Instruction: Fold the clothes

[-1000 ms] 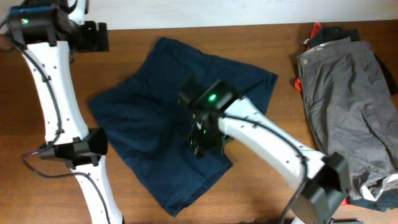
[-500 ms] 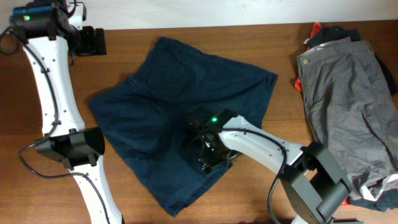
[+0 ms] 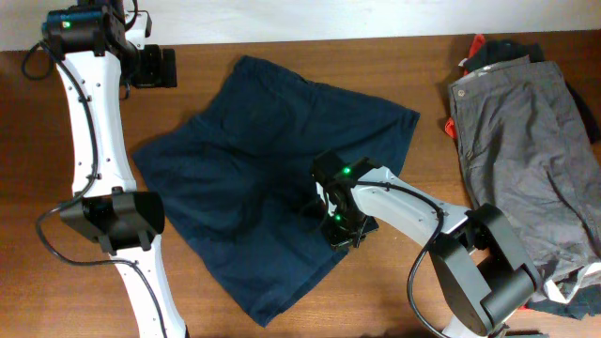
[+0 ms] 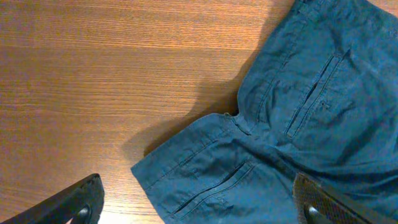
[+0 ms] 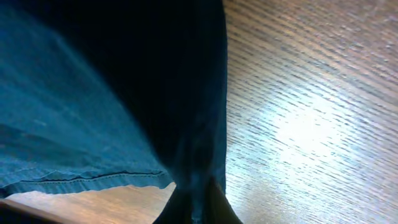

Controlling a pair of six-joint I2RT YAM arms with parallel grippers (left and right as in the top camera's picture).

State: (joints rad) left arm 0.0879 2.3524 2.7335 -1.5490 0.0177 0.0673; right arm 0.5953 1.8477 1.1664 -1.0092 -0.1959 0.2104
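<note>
Wooden table (image 3: 432, 66), white wall (image 3: 329, 17) behind. One pair of navy shorts (image 3: 254, 169), centre; one garment pile (image 3: 526, 160), right. Left gripper (image 3: 158, 68), upper left, spread wide; right gripper (image 3: 342, 233) pinches the shorts' edge.

The navy shorts (image 3: 263, 188) lie spread flat on the wood, legs splayed, back pockets up, slightly rumpled.

Robotics lab, wooden table (image 3: 385, 282), pale wall (image 3: 329, 17), left arm (image 3: 94, 122), right arm (image 3: 413, 202), garment pile (image 3: 526, 141)
</note>
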